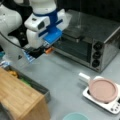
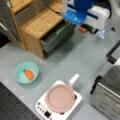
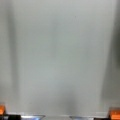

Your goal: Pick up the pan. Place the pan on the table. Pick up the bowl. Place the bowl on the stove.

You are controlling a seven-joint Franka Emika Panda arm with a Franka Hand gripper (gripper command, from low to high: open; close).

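The pan [image 2: 60, 98] sits on the stove [image 2: 41, 107], handle toward the upper right; the claw [image 2: 93, 29], wide open, hangs far off, holding nothing.

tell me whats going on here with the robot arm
The gripper hangs empty above the bare grey table, holding nothing. The pink pan sits on the stove, so no step shows as done. The teal bowl, with an orange food piece inside, rests on the table apart from the stove.
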